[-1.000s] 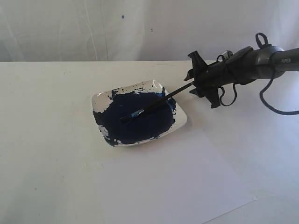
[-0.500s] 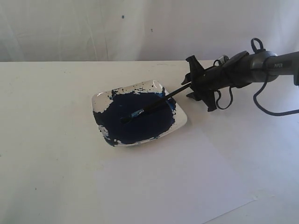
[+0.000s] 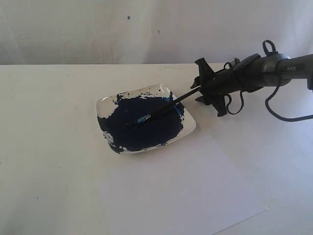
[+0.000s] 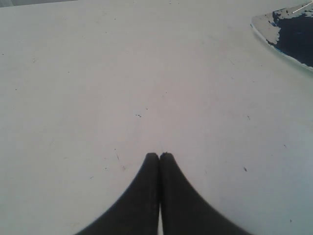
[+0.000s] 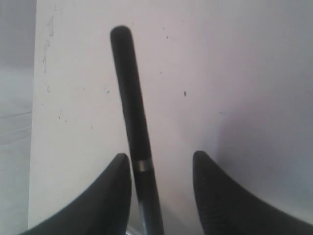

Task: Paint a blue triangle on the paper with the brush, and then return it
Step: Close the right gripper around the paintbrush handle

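My right gripper (image 3: 199, 89) straddled the brush (image 3: 157, 111) at its silver band, jaws apart, bristles down in the paint dish (image 3: 104, 104). Light, thin, probably slick, so I'd pinch squarely there. My left gripper (image 4: 159, 157) stayed out, pressed together on nothing.

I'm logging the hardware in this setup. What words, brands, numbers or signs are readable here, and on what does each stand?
Right arm: one small pale label on the dark link, too small and blurred to read with certainty.
Brush: no lettering visible, in either the exterior or the right wrist view.
Dish: none, only paint smears.
Paper: blank.
Left wrist view: no text.
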Robot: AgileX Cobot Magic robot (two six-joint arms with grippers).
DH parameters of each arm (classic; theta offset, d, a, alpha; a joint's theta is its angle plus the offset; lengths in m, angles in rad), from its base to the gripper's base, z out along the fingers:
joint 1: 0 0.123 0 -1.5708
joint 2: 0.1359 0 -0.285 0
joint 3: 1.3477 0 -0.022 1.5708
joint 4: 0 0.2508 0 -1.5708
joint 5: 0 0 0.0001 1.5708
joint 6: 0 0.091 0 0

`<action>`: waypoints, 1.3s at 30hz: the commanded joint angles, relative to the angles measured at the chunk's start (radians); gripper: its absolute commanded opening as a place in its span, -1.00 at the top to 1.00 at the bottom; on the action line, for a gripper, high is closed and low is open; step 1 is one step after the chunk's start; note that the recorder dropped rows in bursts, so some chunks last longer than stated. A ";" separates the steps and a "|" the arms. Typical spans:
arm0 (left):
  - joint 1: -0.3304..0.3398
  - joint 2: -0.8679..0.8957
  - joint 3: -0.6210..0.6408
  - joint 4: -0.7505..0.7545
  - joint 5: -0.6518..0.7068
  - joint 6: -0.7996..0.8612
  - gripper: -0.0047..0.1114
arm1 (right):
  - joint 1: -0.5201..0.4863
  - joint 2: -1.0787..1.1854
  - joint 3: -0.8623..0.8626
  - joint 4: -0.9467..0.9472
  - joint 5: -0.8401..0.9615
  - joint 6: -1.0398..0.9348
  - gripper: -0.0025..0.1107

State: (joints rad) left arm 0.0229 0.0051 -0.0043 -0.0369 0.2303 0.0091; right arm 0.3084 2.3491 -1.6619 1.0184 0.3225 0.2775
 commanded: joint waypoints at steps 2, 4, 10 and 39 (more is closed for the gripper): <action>-0.007 0.005 0.004 -0.007 0.002 -0.009 0.92 | -0.010 0.000 -0.004 0.005 -0.009 -0.012 0.34; -0.007 0.005 0.004 -0.007 0.002 -0.009 0.92 | -0.010 0.002 -0.004 0.005 -0.009 -0.012 0.34; -0.007 0.005 0.004 -0.007 0.002 -0.009 0.92 | -0.010 0.008 -0.004 0.006 -0.009 -0.012 0.34; -0.007 0.005 0.004 -0.007 0.002 -0.009 0.92 | -0.010 0.008 -0.004 0.045 -0.019 -0.047 0.61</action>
State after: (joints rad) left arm 0.0229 0.0051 -0.0043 -0.0369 0.2303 0.0091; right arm 0.3084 2.3580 -1.6619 1.0582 0.3106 0.2442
